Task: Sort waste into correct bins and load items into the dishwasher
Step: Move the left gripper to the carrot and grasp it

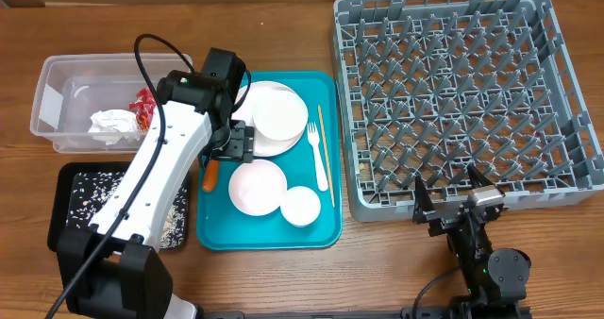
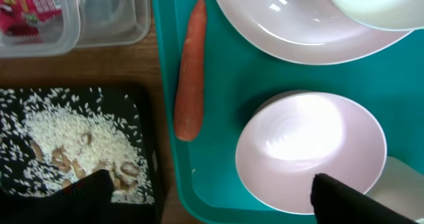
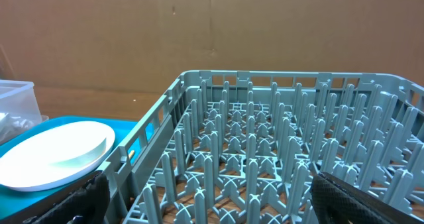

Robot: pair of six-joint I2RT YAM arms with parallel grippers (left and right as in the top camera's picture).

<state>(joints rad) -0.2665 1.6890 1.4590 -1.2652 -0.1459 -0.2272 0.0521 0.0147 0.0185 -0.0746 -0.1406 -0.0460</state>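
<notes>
On teal tray (image 2: 225,98), left edge | carrot (image 2: 189,71) | beside spread left pincer (image 2: 209,184), untouched

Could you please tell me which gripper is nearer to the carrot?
Left. The left gripper hangs above the carrot at the left edge of the teal tray; the right gripper sits at the front edge of the dish rack, far off.

Plain wooden table (image 1: 283,26), bearing a teal tray (image 1: 326,229). Left of that tray, clear tub (image 1: 71,88) and black tray (image 1: 62,173). Right of it, grey dish rack (image 1: 453,83).
</notes>
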